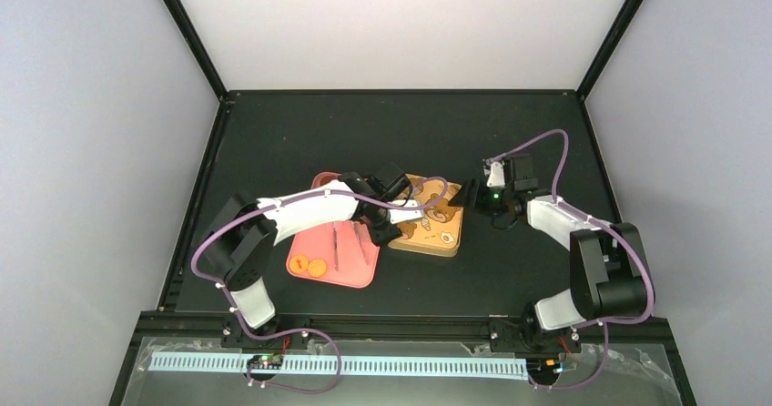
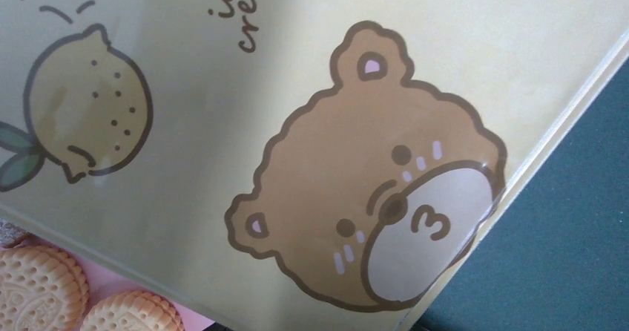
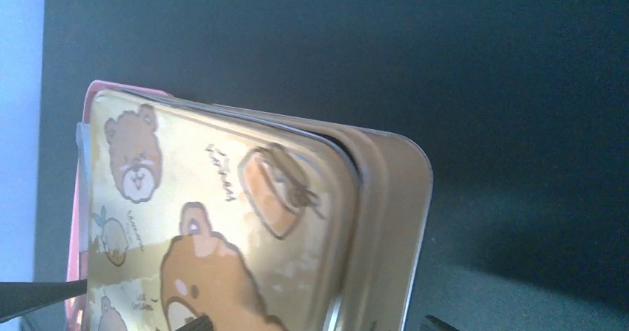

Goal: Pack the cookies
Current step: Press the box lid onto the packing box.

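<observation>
- The black table [image 1: 291, 133] lies open across the upper part of the overhead view and to the right of the gold tin [image 1: 437, 228]. Walls close it in at the left, right and back.
- The tin's left edge meets the pink tray [image 1: 350, 269] at frame centre. Its printed lid [image 2: 222, 123] lies on top.
- My left gripper [image 1: 393, 208] hangs over the lid's left side. Its fingers are out of the wrist view; it stands about half open, but I cannot tell whether it touches.
- My right gripper [image 1: 472, 194] sits at the tin's right edge, jaws well apart. One fingertip [image 3: 200, 322] shows over the lid and the other outside the tin's wall. I cannot tell whether either makes contact.
- Two orange cookies [image 1: 309, 266] lie in the tray's lower-left corner, well apart from both grippers.
</observation>
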